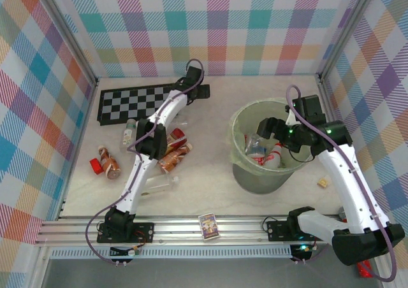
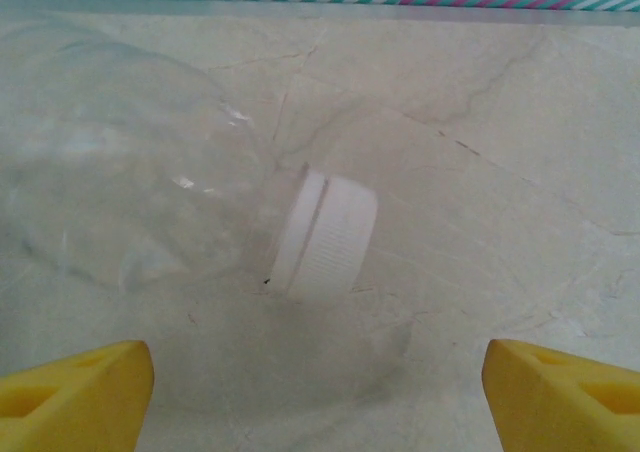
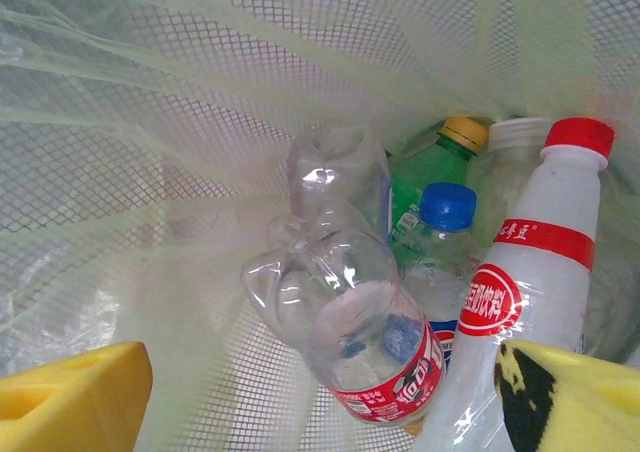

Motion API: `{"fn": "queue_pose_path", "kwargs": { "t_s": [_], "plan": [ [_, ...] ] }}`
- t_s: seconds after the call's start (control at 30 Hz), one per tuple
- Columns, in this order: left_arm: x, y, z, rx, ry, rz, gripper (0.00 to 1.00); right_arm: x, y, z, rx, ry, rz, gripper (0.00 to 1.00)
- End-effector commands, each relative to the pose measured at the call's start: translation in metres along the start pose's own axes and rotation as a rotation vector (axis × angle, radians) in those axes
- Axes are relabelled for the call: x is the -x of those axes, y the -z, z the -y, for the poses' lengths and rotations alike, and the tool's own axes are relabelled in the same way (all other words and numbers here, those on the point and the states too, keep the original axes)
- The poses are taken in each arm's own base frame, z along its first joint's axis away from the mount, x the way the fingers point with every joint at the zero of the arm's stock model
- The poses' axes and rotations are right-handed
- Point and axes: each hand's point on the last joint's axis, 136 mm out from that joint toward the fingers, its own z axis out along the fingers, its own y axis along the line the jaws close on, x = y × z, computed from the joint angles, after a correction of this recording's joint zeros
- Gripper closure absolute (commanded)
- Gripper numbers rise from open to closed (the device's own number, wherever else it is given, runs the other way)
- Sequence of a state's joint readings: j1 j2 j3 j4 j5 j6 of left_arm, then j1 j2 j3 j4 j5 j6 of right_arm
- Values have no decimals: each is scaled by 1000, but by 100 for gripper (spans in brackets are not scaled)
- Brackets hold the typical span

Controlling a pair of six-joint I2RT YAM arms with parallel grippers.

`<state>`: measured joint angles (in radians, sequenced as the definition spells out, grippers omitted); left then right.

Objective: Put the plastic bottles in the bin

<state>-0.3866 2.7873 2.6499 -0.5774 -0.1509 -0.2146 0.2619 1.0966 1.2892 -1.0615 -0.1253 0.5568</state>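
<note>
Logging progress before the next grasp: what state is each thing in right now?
left hand: open, empty
clear bottle: capped, lying on its side on the table
right hand: open, empty, over the bin
bin: upright, lined, partly filled
orange-brown bottles: lying on the table
chessboard: unfolded, flat

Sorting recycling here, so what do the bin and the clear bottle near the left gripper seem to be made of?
Bin: likely grey plastic mesh, its grid showing through a thin filmy liner. Clear bottle: seemingly thin glossy plastic, the table visible through it; ribbed white cap, probably matte plastic.
</note>
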Motion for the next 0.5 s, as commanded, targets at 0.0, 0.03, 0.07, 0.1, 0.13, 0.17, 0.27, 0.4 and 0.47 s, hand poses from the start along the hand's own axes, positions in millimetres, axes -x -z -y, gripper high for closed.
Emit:
{"fn": "queue_pose_path", "kwargs": {
  "t_s": [0.0,0.03,0.07,0.1,0.13,0.17,0.27,0.4,0.47],
  "plan": [
    [-6,-13,-6,-25,68,-14,15,0,1,-2,20,17,12,11],
    [-7,-15,-8,-19,69,-13,15,0,0,-1,18,17,11,11],
    [-7,-15,-9,-16,76,-12,15,0,0,-1,16,17,10,11],
    [-7,-15,-8,-19,80,-11,15,1,0,-1,15,18,10,11],
    [-5,-14,-8,-19,79,-5,14,1,0,-1,15,18,12,11],
    [-4,-14,-11,-10,83,-1,13,1,0,-2,16,17,12,11],
    [2,-7,-11,-4,89,8,12,2,1,-3,21,17,16,11],
    [18,13,-16,19,150,60,14,2,1,-3,22,15,18,11],
    [33,26,-17,23,201,118,13,2,-1,-2,20,16,15,11]
  ]
}}
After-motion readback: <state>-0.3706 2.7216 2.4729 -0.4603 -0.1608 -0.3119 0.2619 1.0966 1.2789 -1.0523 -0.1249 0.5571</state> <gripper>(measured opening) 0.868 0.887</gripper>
